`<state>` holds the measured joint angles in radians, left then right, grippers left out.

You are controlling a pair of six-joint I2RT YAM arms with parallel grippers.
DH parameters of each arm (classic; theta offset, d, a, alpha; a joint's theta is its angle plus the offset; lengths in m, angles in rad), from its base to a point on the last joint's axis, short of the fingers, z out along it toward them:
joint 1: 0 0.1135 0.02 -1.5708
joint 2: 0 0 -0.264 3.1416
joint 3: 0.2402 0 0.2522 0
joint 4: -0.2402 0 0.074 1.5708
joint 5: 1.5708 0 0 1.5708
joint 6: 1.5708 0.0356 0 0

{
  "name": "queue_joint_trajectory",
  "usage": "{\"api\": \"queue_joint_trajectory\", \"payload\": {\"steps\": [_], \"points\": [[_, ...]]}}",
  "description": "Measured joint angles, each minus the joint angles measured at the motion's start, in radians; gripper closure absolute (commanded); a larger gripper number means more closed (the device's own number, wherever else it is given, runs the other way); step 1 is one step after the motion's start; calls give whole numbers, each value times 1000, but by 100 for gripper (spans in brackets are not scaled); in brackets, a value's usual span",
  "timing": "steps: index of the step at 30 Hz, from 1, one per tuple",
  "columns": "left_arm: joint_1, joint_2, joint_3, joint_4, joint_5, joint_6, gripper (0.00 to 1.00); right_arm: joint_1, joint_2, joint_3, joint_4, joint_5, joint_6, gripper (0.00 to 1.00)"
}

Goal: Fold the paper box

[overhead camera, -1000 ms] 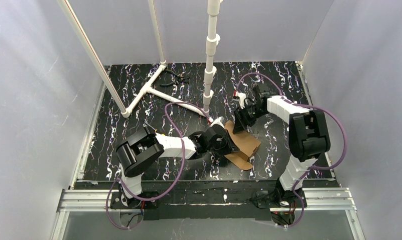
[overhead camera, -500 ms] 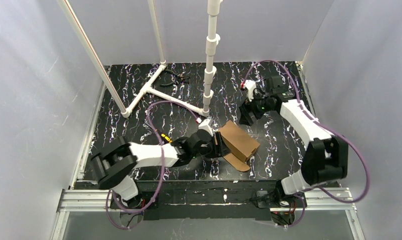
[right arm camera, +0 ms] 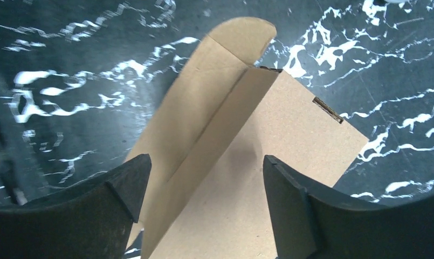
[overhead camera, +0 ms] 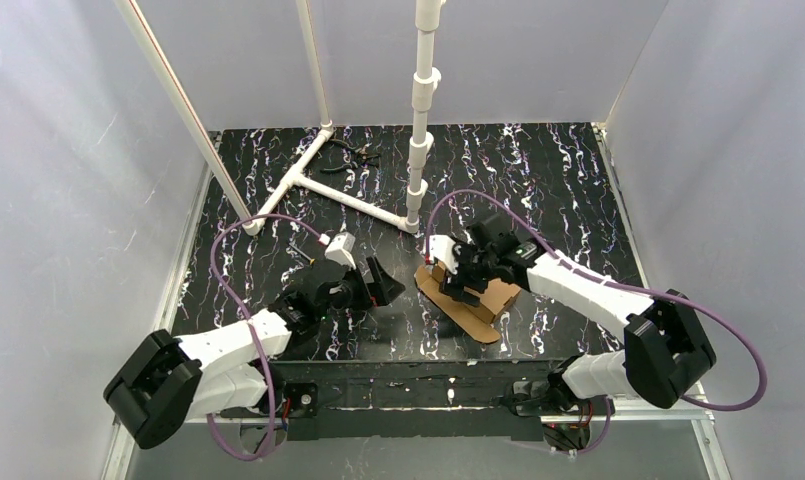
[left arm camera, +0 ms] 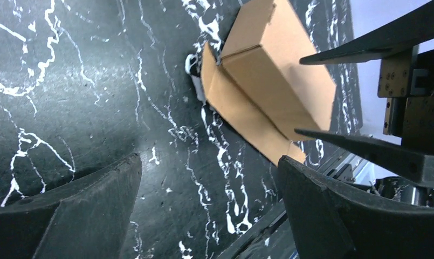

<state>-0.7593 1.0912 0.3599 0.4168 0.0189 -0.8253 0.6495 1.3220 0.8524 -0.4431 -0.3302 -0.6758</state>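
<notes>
The paper box (overhead camera: 500,296) is a small brown cardboard box lying on the black marbled table, with a flat round-ended flap (overhead camera: 470,322) spread out at its near side. My right gripper (overhead camera: 456,282) hovers right over its left end, jaws open. In the right wrist view the box top (right arm camera: 290,135) fills the gap of the right gripper (right arm camera: 204,170), with nothing pinched. My left gripper (overhead camera: 386,284) stands open a short way left of the box, apart from it. The left wrist view shows the box (left arm camera: 268,81) beyond the left gripper (left arm camera: 209,181), which is empty.
A white pipe frame (overhead camera: 318,185) lies at the back left, and an upright white pipe (overhead camera: 419,130) stands at the back centre. Pliers (overhead camera: 356,153) rest near the far edge. The metal rail (overhead camera: 408,395) runs along the near edge, close in front of the flap.
My left gripper let go of the box, opened wide and drew back to the left. My right arm swung from the back right to just over the box.
</notes>
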Motion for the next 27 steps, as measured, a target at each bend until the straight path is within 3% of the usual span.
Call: {"api": "queue_joint_trajectory", "payload": {"steps": [4, 9, 15, 22, 27], "points": [[31, 68, -7, 15, 50, 4, 25, 53, 14, -40, 79, 158, 18, 29], [45, 229, 31, 47, 82, 32, 44, 59, 14, -76, 156, 235, 28, 42], [60, 391, 121, 106, 128, 67, 49, 63, 14, -112, 215, 249, 33, 53], [64, 504, 208, 150, 177, 96, 50, 64, 15, -117, 233, 249, 33, 54], [64, 585, 261, 187, 210, 85, 59, 64, 15, -117, 233, 245, 33, 54]]}}
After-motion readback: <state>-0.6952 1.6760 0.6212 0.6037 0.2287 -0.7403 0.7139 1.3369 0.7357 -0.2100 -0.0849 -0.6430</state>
